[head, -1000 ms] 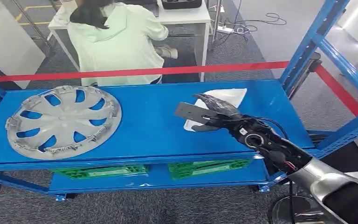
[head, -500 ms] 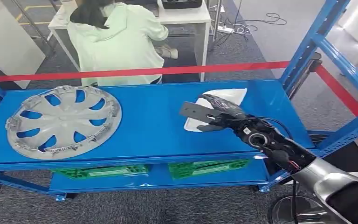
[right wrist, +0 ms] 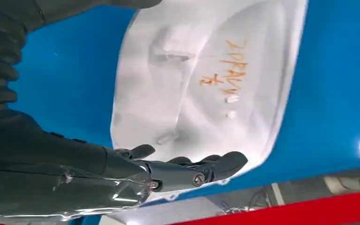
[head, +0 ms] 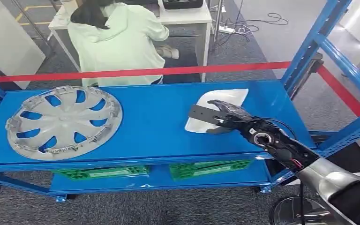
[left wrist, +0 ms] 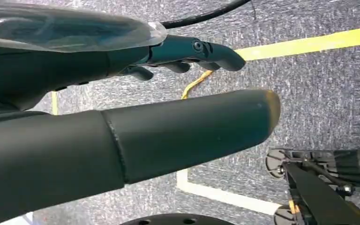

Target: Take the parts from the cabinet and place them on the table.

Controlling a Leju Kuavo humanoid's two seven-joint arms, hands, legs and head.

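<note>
white part (head: 225,101) lies on the shelf (head: 154,122) just under and ahead of the right hand (head: 222,117), whose empty, spread fingers have drifted right and slightly back over it, so a grasp looks near.

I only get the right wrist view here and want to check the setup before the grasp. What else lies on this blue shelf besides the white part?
Observer: A grey wheel cover lies flat at the far left end of the blue shelf, well apart from the white part.
Operator: Is the right hand on the white part yet?
Observer: From the head view the right hand reaches over the part's near edge, fingers spread, holding nothing; I cannot tell whether it touches.
Operator: And the left hand?
Observer: The left hand hangs over grey carpet with yellow floor lines, holding nothing.
Operator: Anyone nearby?
Observer: A person in a pale green top sits behind the red barrier tape, facing away.
</note>
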